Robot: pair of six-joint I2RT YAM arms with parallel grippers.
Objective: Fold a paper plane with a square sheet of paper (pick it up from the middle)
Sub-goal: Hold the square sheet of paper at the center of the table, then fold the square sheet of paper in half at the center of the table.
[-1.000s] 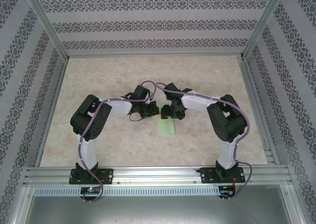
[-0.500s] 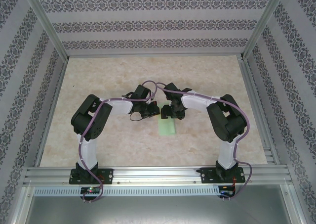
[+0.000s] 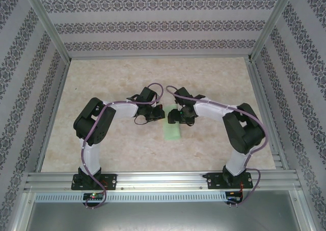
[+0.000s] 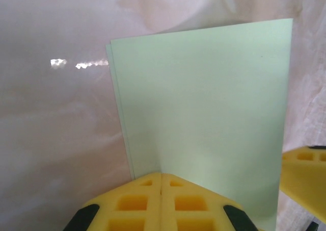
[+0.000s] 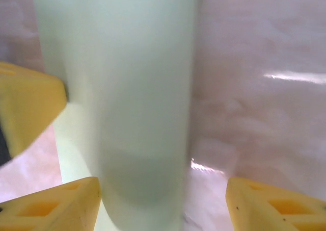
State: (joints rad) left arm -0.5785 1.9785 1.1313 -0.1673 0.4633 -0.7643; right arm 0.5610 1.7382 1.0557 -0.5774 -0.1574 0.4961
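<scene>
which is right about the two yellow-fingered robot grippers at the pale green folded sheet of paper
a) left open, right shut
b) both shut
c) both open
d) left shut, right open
d: in the left wrist view the left gripper has its yellow fingers pressed together with no gap, at the edge of the pale green folded sheet of paper, while in the right wrist view the right gripper has its fingers standing wide apart.

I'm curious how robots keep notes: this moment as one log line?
green sheet: folded double, lying on table | left jaws: shut at its edge | right jaws: open over it
</scene>
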